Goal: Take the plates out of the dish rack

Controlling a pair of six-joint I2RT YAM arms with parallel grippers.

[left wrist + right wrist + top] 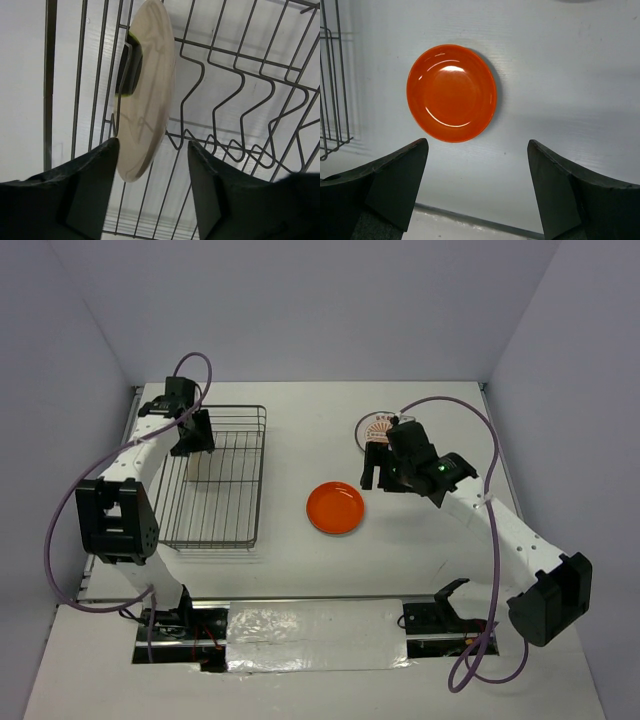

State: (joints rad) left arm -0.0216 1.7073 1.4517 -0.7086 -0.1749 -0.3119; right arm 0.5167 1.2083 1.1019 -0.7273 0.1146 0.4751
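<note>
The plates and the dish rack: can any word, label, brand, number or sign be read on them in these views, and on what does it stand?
No readable text in any view.
Orange plate: plain, no lettering.
Cream plate in the dish rack: faint lines only, no words.
Sunburst plate: pattern only; too small to tell any marking.

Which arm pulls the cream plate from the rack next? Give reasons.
Left. The left gripper straddles the upright cream plate in the dish rack, jaws open. The right gripper hangs open near the orange plate, away from the rack.
</note>
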